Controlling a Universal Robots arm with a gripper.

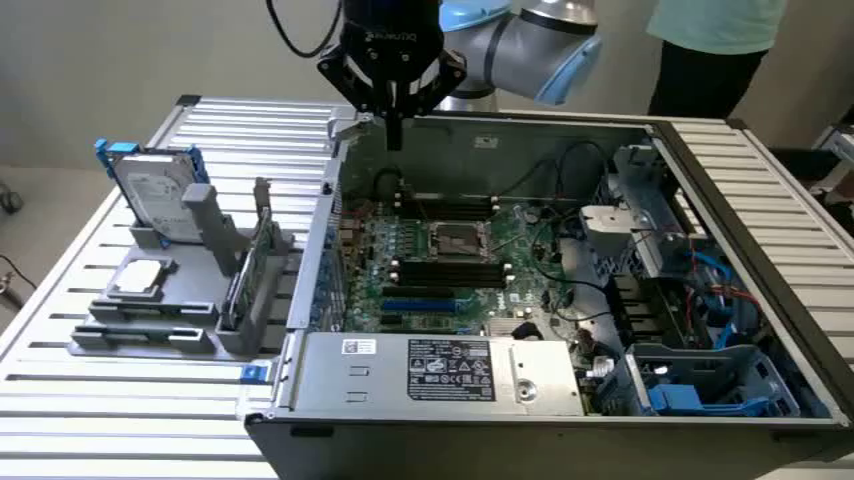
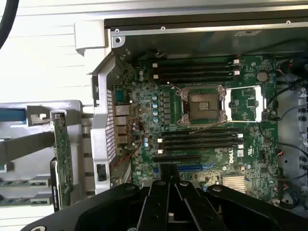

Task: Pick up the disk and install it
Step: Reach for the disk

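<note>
The disk [image 1: 158,192], a silver-grey drive with a white label in a bright blue bracket, stands upright in a grey holder on the slatted table, at the exterior view's left. My gripper [image 1: 394,132] hangs over the rear left corner of the open computer case [image 1: 320,215], well to the right of the disk and apart from it. Its dark fingers are shut with nothing between them. In the wrist view the shut gripper [image 2: 169,204] points down over the motherboard [image 2: 202,125].
The grey holder [image 1: 147,325] also carries a small silver processor chip [image 1: 142,278] and an upright green card [image 1: 254,268]. Inside the case lie the CPU socket [image 1: 454,240], a power supply [image 1: 447,368], cables and a blue-trimmed drive bay [image 1: 694,395]. A person [image 1: 714,45] stands behind the table.
</note>
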